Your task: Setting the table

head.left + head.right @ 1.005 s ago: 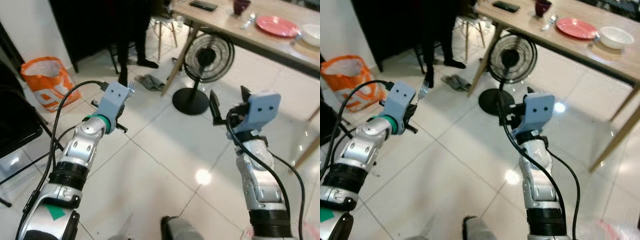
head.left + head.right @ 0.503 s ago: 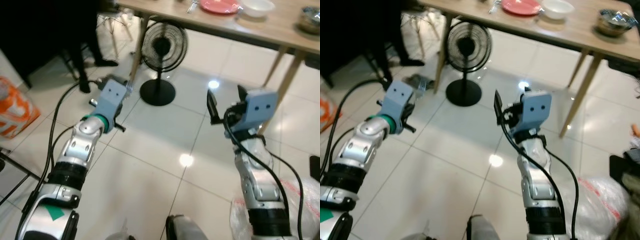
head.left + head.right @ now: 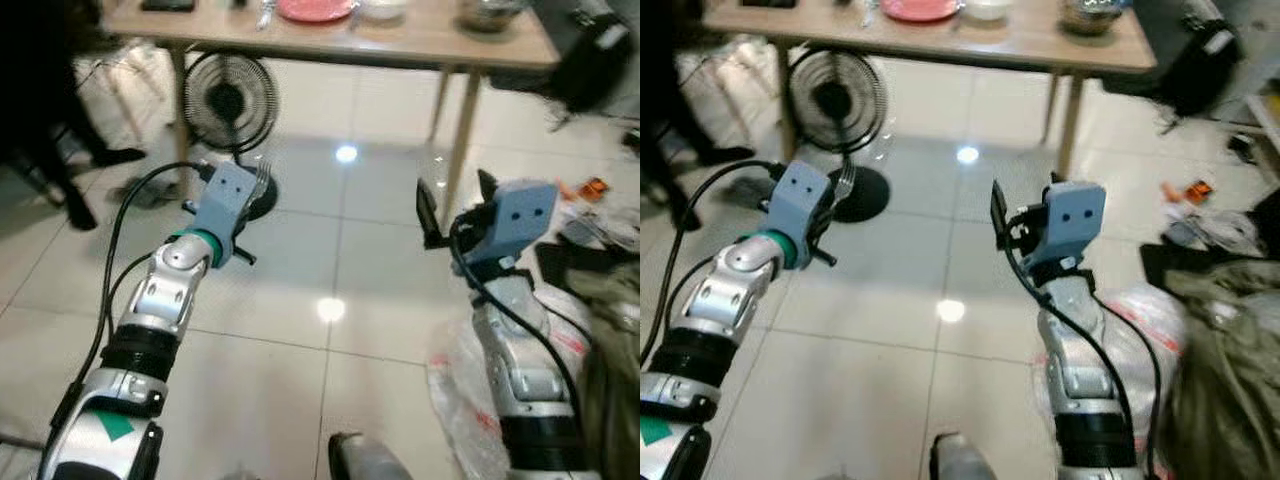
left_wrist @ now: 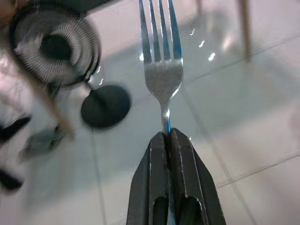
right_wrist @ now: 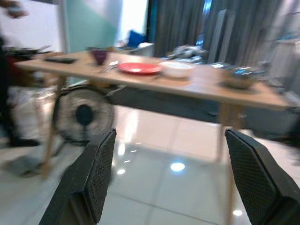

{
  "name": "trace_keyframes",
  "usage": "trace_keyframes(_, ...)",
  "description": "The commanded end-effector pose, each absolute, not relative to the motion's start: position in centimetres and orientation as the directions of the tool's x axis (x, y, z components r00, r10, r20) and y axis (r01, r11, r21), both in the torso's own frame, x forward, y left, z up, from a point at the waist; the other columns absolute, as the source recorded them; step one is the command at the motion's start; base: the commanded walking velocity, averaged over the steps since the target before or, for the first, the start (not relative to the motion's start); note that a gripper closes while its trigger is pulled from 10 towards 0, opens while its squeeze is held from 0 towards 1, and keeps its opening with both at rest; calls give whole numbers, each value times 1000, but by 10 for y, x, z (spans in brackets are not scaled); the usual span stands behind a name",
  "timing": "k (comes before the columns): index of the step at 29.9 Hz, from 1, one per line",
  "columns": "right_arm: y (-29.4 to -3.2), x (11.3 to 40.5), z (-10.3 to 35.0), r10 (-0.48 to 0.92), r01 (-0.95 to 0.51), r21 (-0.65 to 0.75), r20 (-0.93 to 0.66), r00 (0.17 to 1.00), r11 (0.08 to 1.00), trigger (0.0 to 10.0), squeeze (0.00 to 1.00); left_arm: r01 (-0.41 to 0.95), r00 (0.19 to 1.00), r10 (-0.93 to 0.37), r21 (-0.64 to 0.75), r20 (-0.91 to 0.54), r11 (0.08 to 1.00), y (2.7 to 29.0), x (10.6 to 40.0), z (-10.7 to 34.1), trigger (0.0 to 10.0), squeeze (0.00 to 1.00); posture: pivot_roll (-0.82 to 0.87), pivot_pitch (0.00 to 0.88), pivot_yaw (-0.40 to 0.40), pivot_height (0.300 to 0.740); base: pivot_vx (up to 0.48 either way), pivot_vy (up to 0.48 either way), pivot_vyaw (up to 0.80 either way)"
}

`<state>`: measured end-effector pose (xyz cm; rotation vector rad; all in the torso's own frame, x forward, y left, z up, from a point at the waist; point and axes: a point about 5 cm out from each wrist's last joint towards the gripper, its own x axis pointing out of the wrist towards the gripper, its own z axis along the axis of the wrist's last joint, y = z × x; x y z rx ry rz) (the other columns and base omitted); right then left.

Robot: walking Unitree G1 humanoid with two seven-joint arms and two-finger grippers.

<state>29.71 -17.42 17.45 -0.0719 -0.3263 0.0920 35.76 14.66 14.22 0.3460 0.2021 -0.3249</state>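
Note:
My left gripper (image 4: 168, 136) is shut on the handle of a silver fork (image 4: 161, 70) and holds it tines-up at chest height over the tiled floor; the fork (image 3: 262, 180) also shows in the left eye view. My right gripper (image 3: 457, 200) is raised beside it, open, with nothing between its fingers (image 5: 89, 178). Ahead stands a long wooden table (image 5: 197, 86). On it are a red plate (image 5: 139, 68), a white bowl (image 5: 178, 69), a metal bowl (image 5: 240, 77) and a dark purple cup (image 5: 99, 55).
A black standing fan (image 3: 228, 105) sits by the table's left leg. A person's dark legs (image 3: 50, 150) are at the far left. A plastic bag (image 3: 460, 390), a clothing pile (image 3: 610, 330) and a black bag (image 3: 595, 50) lie to the right. Open tiles (image 3: 340, 280) stretch ahead.
The whole view has swung so the table now runs across the top and the floor clutter at the right appears. Both arms keep their pose; the fork stays in the left gripper.

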Motion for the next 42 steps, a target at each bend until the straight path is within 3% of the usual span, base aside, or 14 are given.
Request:
trace_keyframes(1, -173, 296, 168, 101, -82, -77, 294, 950, 994, 10000, 0, 339, 929, -266, 298, -259, 893, 151, 355, 137, 10000, 0, 4, 0, 62, 740, 0, 0, -800)
trace_keyframes(15, -166, 297, 169, 144, -124, -88, 288, 947, 988, 10000, 0, 217, 972, -175, 322, -155, 921, 158, 354, 140, 10000, 0, 27, 0, 37, 740, 0, 0, -114)
trace_keyframes(26, -140, 293, 161, 314, -302, -86, 237, 920, 949, 10000, 0, 139, 988, -110, 317, -105, 938, 156, 354, 141, 10000, 0, 37, 0, 1, 740, 0, 0, 0)
trace_keyframes(42, -147, 293, 164, 258, -247, -73, 256, 932, 966, 10000, 0, 116, 993, -102, 290, -61, 950, 150, 359, 147, 10000, 0, 23, 0, 20, 740, 0, 0, 0)
